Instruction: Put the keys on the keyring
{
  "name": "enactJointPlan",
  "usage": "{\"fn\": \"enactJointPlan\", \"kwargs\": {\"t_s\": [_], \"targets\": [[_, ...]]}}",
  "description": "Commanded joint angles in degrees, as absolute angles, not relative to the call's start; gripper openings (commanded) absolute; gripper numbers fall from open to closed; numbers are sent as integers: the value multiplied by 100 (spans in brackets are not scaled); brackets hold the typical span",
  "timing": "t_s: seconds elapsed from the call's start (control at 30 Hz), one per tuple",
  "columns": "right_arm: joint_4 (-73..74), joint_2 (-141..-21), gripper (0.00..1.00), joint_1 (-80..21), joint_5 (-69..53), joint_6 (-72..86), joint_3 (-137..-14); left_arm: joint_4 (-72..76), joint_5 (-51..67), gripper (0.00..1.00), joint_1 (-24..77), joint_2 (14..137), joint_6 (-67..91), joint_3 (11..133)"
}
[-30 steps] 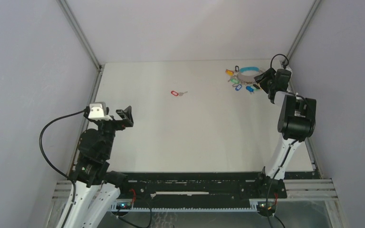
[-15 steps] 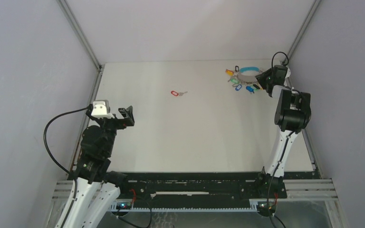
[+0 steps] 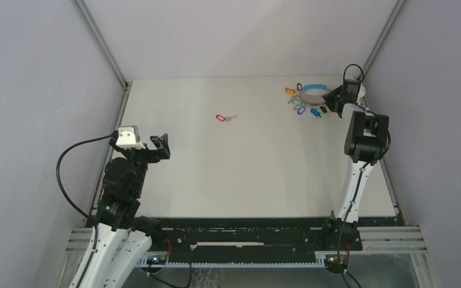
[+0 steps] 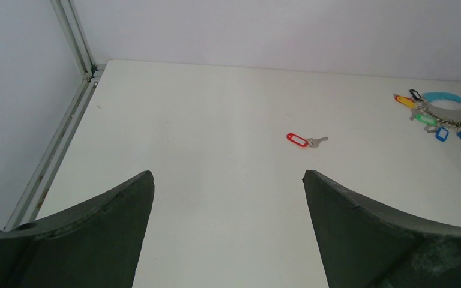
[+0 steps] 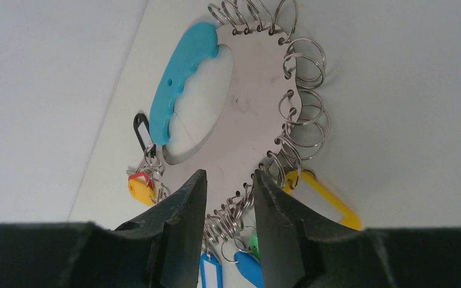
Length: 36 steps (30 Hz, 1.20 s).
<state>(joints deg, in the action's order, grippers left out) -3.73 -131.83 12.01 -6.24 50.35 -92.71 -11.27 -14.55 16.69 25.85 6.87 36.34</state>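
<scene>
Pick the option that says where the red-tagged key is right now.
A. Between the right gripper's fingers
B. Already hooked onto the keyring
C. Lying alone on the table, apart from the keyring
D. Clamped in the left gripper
C: the red-tagged key lies by itself on the table, well clear of the keyring at the far right corner, and the left gripper is open with nothing in it.

There is one small silver metal key with a red oval plastic tag [image 3: 222, 117] and one large keyring of light-blue band and grey metal plate [image 5: 258, 78]. Seven tags show on its rim in the right wrist view: two yellow tags [image 5: 323, 199], two blue tags [image 5: 211, 271], one black tag, one green tag and one red tag.
</scene>
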Motion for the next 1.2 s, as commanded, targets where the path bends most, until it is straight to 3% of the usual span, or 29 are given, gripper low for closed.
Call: {"fn": "enactJointPlan", "kwargs": {"t_s": [0.0, 0.57, 0.87, 1.17], "targets": [[-77, -13386, 35, 1170, -593, 5115, -9559, -985, -1362, 98, 1607, 2605, 571, 3806], [858, -13237, 30, 925, -328, 4393, -9886, -977, -1299, 99, 1607, 2531, 589, 3806], [1557, -13552, 30, 831, -477, 4320, -10656, -976, -1291, 99, 1607, 2522, 593, 3808], [2212, -13639, 22, 824, -966, 4458, -10902, -967, -1211, 99, 1605, 2326, 636, 3797]]}}
